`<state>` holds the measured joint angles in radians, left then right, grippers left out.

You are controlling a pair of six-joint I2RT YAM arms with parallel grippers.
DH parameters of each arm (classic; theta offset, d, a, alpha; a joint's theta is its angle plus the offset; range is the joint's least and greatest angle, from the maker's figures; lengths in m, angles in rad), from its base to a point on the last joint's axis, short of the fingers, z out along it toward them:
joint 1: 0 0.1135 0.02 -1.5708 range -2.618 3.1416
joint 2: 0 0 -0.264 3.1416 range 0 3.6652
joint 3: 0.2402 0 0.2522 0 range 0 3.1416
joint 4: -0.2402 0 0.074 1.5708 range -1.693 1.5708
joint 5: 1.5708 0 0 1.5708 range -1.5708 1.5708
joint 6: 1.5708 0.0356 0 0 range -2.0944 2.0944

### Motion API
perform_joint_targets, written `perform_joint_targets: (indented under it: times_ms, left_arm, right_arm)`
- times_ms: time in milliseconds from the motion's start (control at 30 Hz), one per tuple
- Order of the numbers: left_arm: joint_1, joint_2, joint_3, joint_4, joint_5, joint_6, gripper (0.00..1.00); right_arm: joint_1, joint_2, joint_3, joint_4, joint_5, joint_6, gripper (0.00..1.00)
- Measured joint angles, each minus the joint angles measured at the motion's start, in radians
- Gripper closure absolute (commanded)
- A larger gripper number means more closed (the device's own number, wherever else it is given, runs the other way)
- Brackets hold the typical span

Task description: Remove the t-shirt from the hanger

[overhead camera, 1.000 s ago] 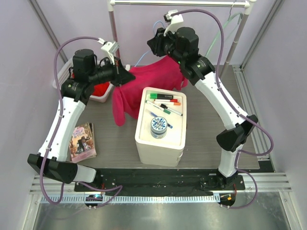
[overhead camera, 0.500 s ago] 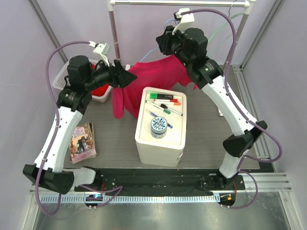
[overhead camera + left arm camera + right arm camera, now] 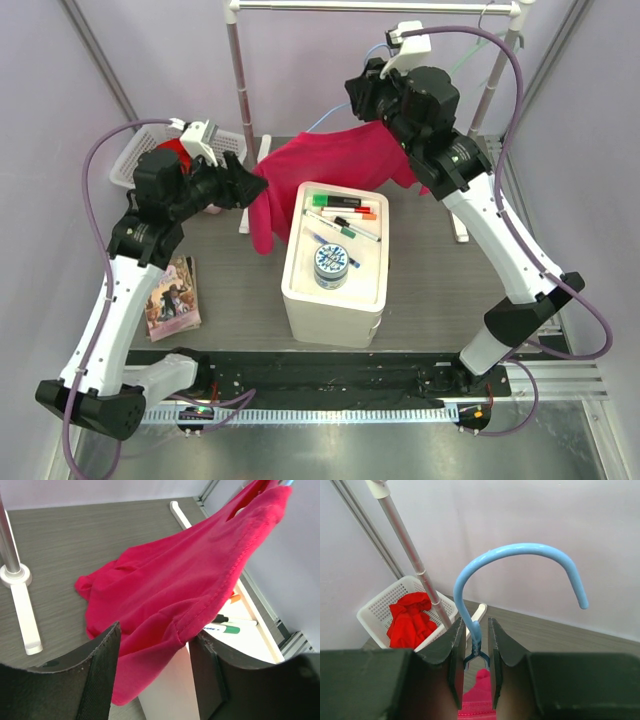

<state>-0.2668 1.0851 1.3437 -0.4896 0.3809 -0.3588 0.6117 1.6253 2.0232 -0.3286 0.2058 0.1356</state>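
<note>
Right claw (image 3: 476, 635), clenched on the thin neck of the blue hanger (image 3: 520, 550) just below its hook, holding it raised over the far part of the worktop (image 3: 430, 270), beneath the rail (image 3: 370, 6) that spans the far edge. From the hanger hangs the pink t-shirt (image 3: 335, 165), off the worktop for most of its length and slung as a slack sheet from the right claw down and leftward; its lower part droops beside the far left corner of the white box (image 3: 330, 325) at mid-worktop. Left claw (image 3: 156, 635), released: its two fingers stand well apart, and the stitched hem of the t-shirt runs loosely between them without being pinched. Step in hand, as judged: the pull-off phase, with the hanger secured by one arm and the other arm placed at the hem for a grasp, the garment not yet free of the hanger. The next move appears to call for the left claw to clench on the hem where the cloth lies between its fingers, then draw it down and toward the left edge while the right claw keeps the hanger high and steady, so that the neck opening slides off the hanger's shoulders. A shallow bite on the hem could slip, and the trailing cloth passes close over the markers (image 3: 345, 212) lying on the box. At the far left corner stands a white basket (image 3: 130, 160) holding red cloth, and a book (image 3: 172, 295) lies near the left edge.
</note>
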Motion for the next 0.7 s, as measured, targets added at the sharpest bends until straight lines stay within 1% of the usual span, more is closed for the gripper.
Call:
perform_joint_targets:
  times_ms: [33, 100, 133, 233, 267, 300, 333, 467, 600, 700]
  left_arm:
    - [0.0, 0.004, -0.003, -0.001, -0.002, -0.001, 0.52]
    - [0.0, 0.006, -0.012, 0.0, -0.004, -0.006, 0.59]
    - [0.0, 0.006, -0.019, 0.001, -0.005, -0.01, 0.68]
    - [0.0, 0.008, -0.034, 0.003, -0.005, -0.025, 0.81]
    - [0.0, 0.009, -0.037, 0.004, -0.005, -0.027, 0.89]
    - [0.0, 0.011, -0.037, 0.002, -0.005, -0.029, 0.93]
    - [0.0, 0.013, -0.037, 0.002, -0.008, -0.029, 1.0]
    - [0.0, 0.011, -0.037, 0.002, -0.039, -0.03, 1.0]
    - [0.0, -0.008, -0.037, 0.0, -0.161, -0.051, 1.0]
    - [0.0, -0.055, -0.037, 0.004, -0.256, -0.074, 1.0]
  right_arm:
    - [0.0, -0.006, -0.005, 0.001, 0.004, 0.0, 0.99]
    - [0.0, -0.013, -0.01, -0.001, 0.01, 0.0, 0.99]
    - [0.0, -0.014, -0.01, 0.0, 0.013, 0.0, 0.99]
    - [0.0, -0.017, -0.01, 0.0, 0.021, 0.0, 0.99]
    - [0.0, -0.018, -0.011, 0.0, 0.024, 0.0, 0.99]
    - [0.0, -0.018, -0.011, 0.0, 0.028, -0.001, 0.99]
    - [0.0, -0.018, -0.011, 0.0, 0.032, -0.002, 0.99]
    - [0.0, -0.018, -0.021, 0.009, 0.05, -0.003, 0.99]
    - [0.0, -0.018, -0.05, 0.03, 0.07, -0.003, 0.99]
    - [0.001, -0.019, -0.084, 0.051, 0.081, -0.002, 0.99]
